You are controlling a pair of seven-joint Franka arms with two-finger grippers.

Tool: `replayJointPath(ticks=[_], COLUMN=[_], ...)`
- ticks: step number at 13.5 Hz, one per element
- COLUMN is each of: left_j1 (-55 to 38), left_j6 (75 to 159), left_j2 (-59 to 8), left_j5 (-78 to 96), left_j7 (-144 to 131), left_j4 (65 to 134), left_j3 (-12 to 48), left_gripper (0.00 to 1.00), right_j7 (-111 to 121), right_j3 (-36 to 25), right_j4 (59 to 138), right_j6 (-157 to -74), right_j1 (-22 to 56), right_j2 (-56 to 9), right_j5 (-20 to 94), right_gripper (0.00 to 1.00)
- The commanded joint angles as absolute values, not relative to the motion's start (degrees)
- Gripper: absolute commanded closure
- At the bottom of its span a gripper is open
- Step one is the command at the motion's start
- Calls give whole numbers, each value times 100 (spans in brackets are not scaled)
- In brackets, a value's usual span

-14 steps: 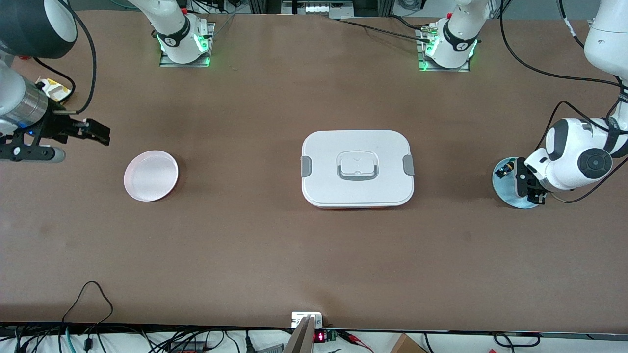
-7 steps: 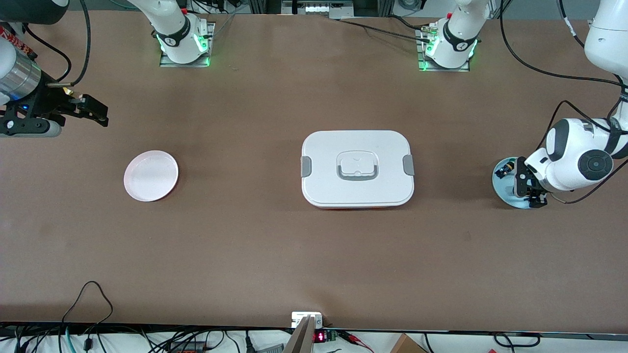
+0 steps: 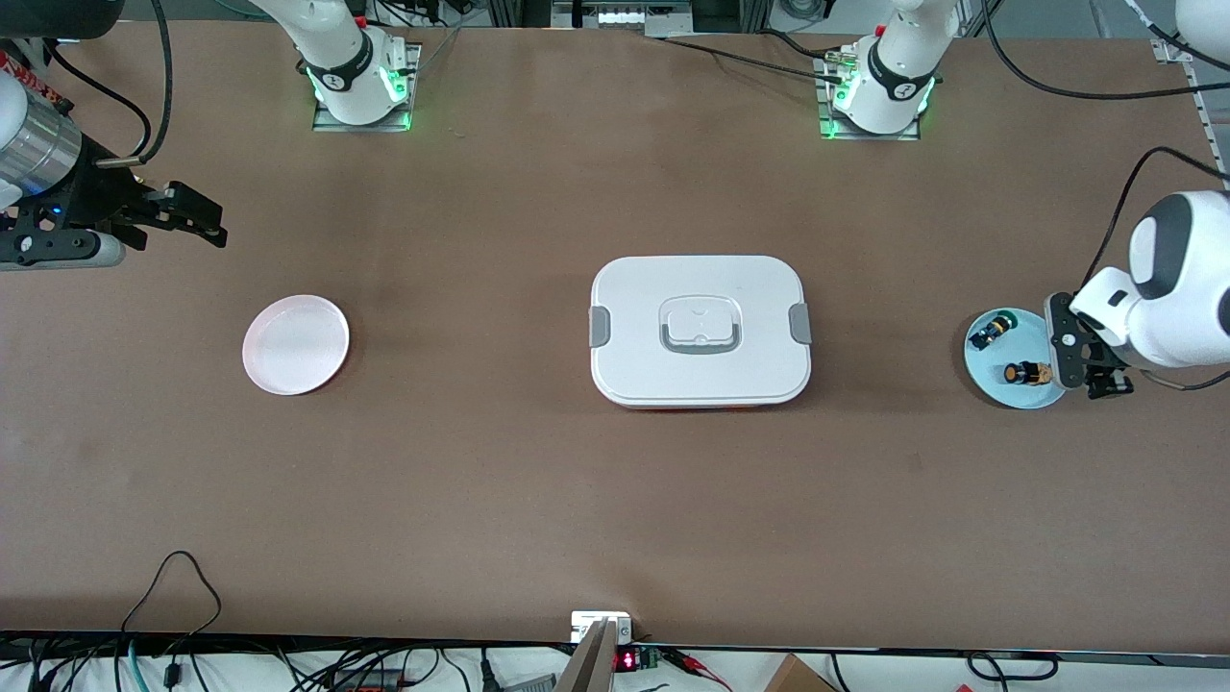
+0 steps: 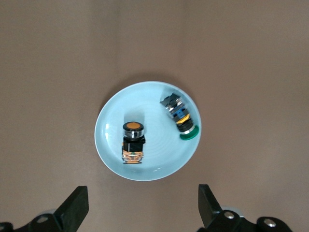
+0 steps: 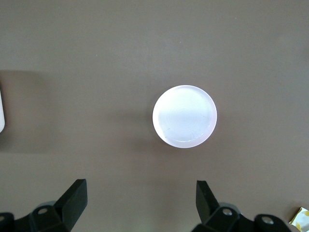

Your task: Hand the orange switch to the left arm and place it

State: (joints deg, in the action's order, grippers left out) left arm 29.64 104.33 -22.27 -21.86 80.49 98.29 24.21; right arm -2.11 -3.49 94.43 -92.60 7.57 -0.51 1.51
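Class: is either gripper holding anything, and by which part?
Nothing is held. Left gripper open above the orange switch on its plate; right gripper open.

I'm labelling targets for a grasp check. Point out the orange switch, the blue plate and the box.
orange switch (image 4: pixel 133 127), left wrist view, on its orange cap.
blue plate (image 4: pixel 108 126), left wrist view, on bare rim.
box (image 3: pixel 634 288), front view, on its lid.

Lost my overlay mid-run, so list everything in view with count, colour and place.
orange switch: one, black with orange cap, on the blue plate.
green-capped switch: one, black, lying on the same plate.
blue plate: one, light blue, at the left arm's end.
box: one, white with grey latches, table centre.
pink plate: one, pale pink, toward the right arm's end.
left tool: open, over the blue plate's edge.
right tool: open, above bare table near the pink plate.
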Motion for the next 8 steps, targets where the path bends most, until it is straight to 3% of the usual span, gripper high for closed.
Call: replayJointPath(ticks=[1,5,8], left_j1=[2962,2962,2936], left_j6=[9600,8239,7533], left_j2=[-2338,-2338,-2303], left_j5=[-1803,-1591,-1320], left_j7=[7132,4446,3246], left_j4=[9195,8194,7674], left_j3=[2697,3286,3647], left_gripper=[0,0,0], right_j7=[-105,806,-145], right_j3=[-334,-343,-343], right_j4=[9211,9193,9158], right_j6=[-9141,-8983,-8956], right_j1=[747,747,755], right_j2=[-132,-105,-123], right_j5=[211,-263,35], right_gripper=[0,0,0])
